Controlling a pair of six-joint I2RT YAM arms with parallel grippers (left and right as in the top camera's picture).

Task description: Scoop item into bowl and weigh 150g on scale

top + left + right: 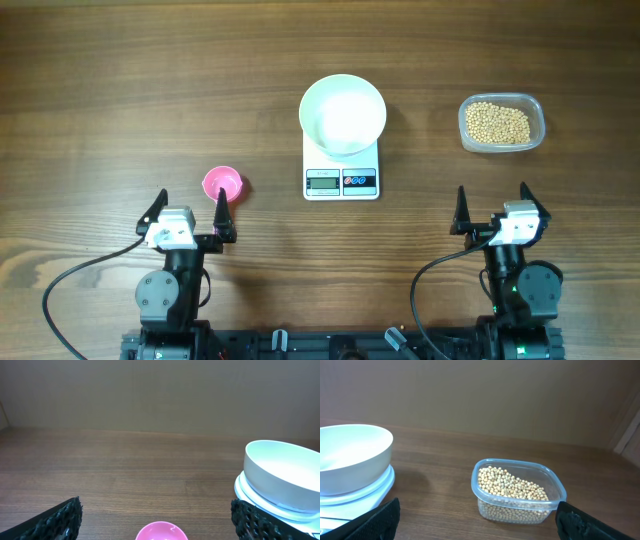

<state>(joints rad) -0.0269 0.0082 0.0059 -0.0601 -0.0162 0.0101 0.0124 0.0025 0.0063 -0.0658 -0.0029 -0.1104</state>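
Here, left tool [191,198], right tool [492,191] released — pink scoop [222,183] beside left, tub [501,123] beyond right.

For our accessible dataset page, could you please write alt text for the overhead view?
An empty white bowl sits on a small white scale at the middle of a wooden table. A clear tub of tan beans lies to its right and a pink scoop to its left. At the bottom, the left gripper and right gripper stand open, holding nothing.
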